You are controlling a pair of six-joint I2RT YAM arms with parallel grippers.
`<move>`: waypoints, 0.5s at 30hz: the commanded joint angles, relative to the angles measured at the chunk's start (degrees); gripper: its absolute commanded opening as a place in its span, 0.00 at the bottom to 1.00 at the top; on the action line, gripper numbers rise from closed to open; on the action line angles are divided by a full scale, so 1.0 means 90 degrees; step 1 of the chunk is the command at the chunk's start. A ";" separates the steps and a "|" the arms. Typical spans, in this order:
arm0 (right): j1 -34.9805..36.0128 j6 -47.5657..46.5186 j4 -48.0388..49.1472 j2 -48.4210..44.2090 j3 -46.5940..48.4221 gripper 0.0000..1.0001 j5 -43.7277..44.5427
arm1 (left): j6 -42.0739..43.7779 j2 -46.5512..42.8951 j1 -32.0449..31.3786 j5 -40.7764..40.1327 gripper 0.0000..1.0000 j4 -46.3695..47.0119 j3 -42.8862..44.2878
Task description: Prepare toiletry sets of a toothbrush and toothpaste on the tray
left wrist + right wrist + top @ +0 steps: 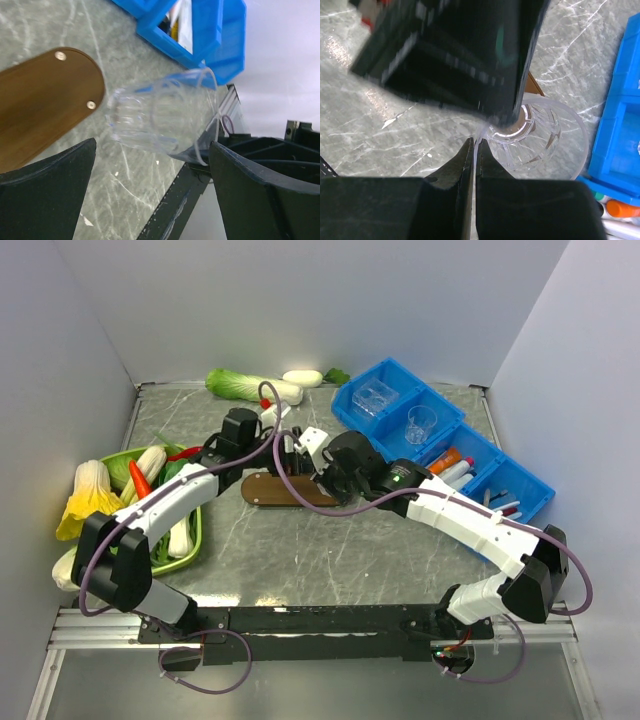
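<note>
1. At the tray's (262, 492) three-o'clock end, my right gripper (474, 142) pinched shut on the clear cup's (540, 130) rim.
2. My left gripper (152, 145) gaped wide around it.
3. The toothpaste (448, 457) lay at three o'clock, in the blue bins (345, 403).

Plain white walls (300, 300) enclose a grey marbled tabletop (300, 555).

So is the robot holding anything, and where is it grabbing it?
The right gripper pinches the clear cup by its rim; the open left gripper holds nothing.
</note>
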 commanded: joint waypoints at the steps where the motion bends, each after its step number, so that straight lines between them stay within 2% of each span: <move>1: 0.0053 -0.0089 0.0391 0.0001 0.0052 0.00 0.0216 | 0.0032 0.0138 -0.0271 0.0022 0.99 0.0185 0.0087; 5: 0.0102 -0.0060 0.0391 0.0118 0.0042 0.00 0.0362 | -0.0037 0.0295 -0.0330 -0.0114 0.93 0.0176 0.0077; 9: 0.0248 0.0038 0.0489 0.0216 0.0023 0.00 0.0645 | -0.0086 0.0383 -0.0378 -0.0446 0.77 0.0088 0.0067; 13: 0.0414 0.0145 0.0460 0.0528 0.0169 0.00 0.1190 | -0.0125 0.0412 -0.0427 -0.0778 0.71 -0.0009 0.0057; 15: 0.0492 0.0204 0.0470 0.0743 0.0257 0.00 0.1329 | -0.0144 0.0432 -0.0437 -0.0983 0.64 -0.0029 0.0048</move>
